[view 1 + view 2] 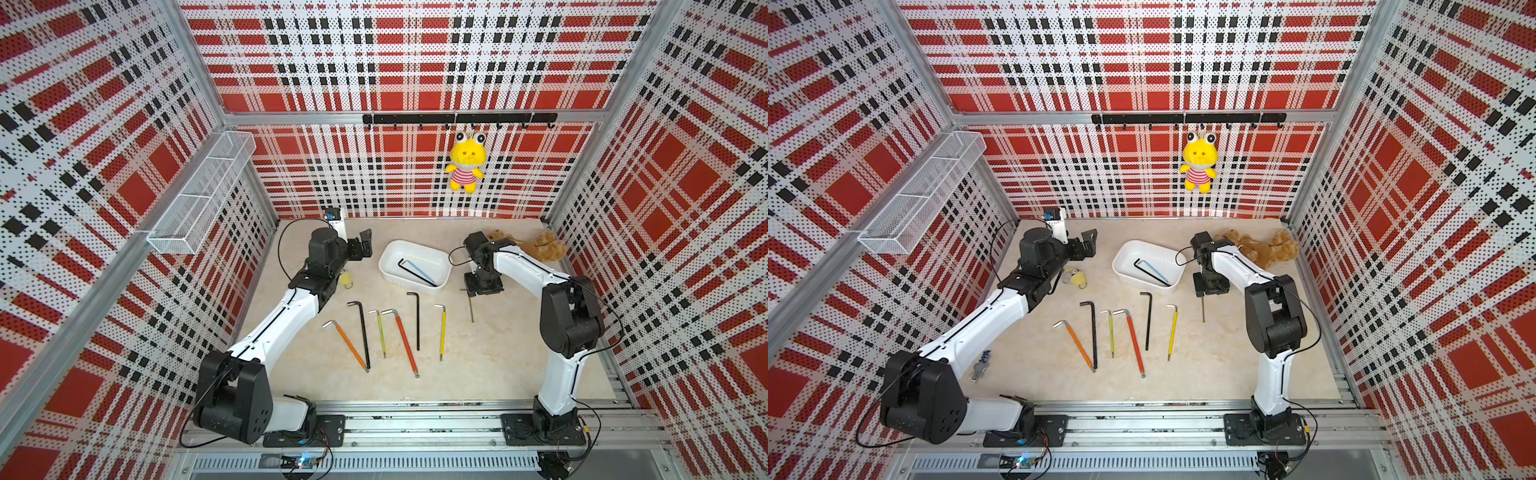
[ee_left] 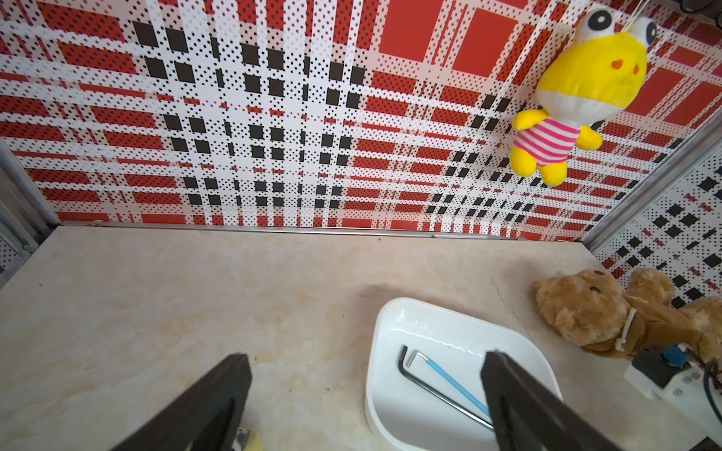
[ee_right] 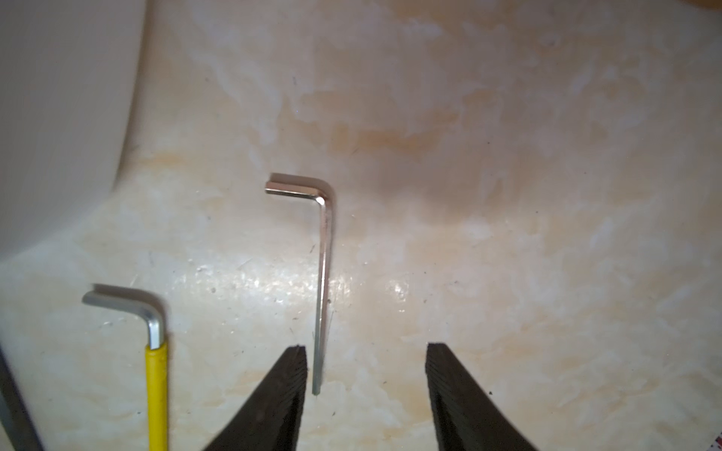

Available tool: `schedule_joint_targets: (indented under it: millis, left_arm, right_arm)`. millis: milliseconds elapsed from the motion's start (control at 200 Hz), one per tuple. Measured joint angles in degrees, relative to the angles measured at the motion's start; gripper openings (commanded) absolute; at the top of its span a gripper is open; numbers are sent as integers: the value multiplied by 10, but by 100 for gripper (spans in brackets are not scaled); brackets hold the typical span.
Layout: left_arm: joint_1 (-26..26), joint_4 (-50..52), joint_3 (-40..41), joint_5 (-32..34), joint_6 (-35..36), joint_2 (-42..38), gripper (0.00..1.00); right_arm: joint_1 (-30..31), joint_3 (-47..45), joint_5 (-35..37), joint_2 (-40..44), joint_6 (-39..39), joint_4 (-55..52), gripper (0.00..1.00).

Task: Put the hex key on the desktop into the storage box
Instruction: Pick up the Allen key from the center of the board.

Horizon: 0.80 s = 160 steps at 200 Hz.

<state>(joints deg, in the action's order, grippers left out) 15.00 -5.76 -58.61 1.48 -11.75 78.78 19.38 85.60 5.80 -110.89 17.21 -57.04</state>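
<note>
A small bare silver hex key (image 3: 322,273) lies on the beige desktop (image 1: 478,365), just right of the white storage box (image 1: 388,253). My right gripper (image 3: 365,347) hangs open over it. The key's long end sits between the fingers, close beside one finger (image 3: 291,375) and not gripped. In the top right view the right gripper (image 1: 478,291) (image 1: 1208,291) covers the key's bent end. The box holds a black key (image 1: 415,274) and a blue-sleeved key (image 2: 449,380). My left gripper (image 2: 365,357) is open and empty, raised at the back left (image 1: 361,243).
Several more hex keys lie in a row mid-desktop: orange (image 1: 349,345), black (image 1: 363,332), green (image 1: 381,332), red (image 1: 403,340), black (image 1: 417,320), yellow (image 1: 442,332). A brown teddy (image 1: 540,247) lies back right. A small yellow toy (image 1: 345,280) sits by the left arm.
</note>
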Motion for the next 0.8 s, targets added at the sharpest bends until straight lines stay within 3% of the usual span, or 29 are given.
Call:
schedule_joint_targets:
  millis: [516,702,802]
  left_arm:
    - [0,0,0,0,0,0,99]
    - [0,0,0,0,0,0,99]
    - [0,0,0,0,0,0,99]
  right_arm:
    - [6,-45,-33,-28,28,73,44]
    - [10,-54,-32,-31,37,85,37]
    - [16,-61,-30,-35,43,94,27]
